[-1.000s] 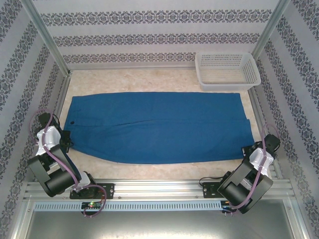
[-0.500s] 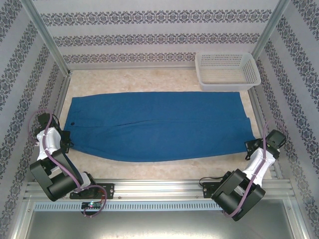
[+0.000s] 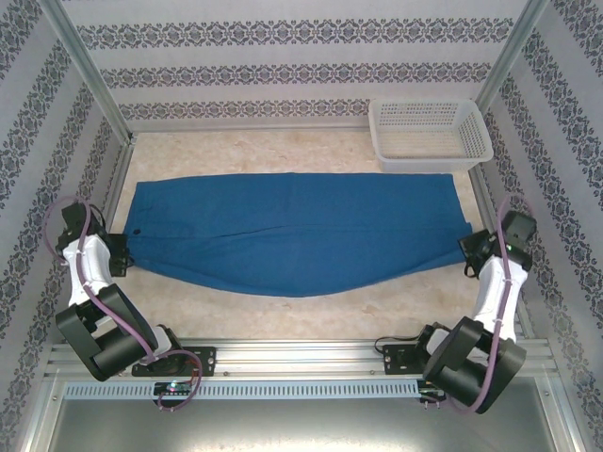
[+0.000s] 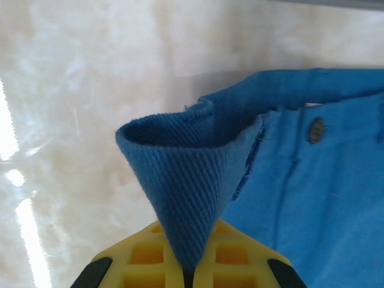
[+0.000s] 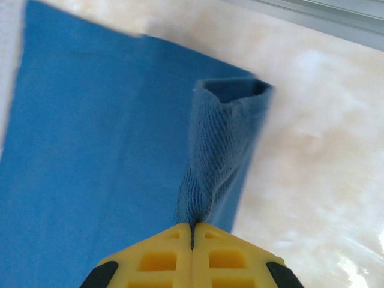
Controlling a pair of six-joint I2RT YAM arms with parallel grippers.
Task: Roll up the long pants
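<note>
Two grippers are pinching the pants [image 3: 301, 235] for you; from above, you are seeing the blue cloth lying lengthwise across the table [image 3: 283, 151], its near edge bowing between the two grips, the white basket [image 3: 381, 143] sitting just beyond its far right corner; the left wrist camera is giving you the left gripper [image 4: 189, 273] pressed together on a waistband fold beside the button [image 4: 316, 129]; the right wrist camera is showing you the right gripper [image 5: 192, 231] clamping a raised cuff corner.
</note>
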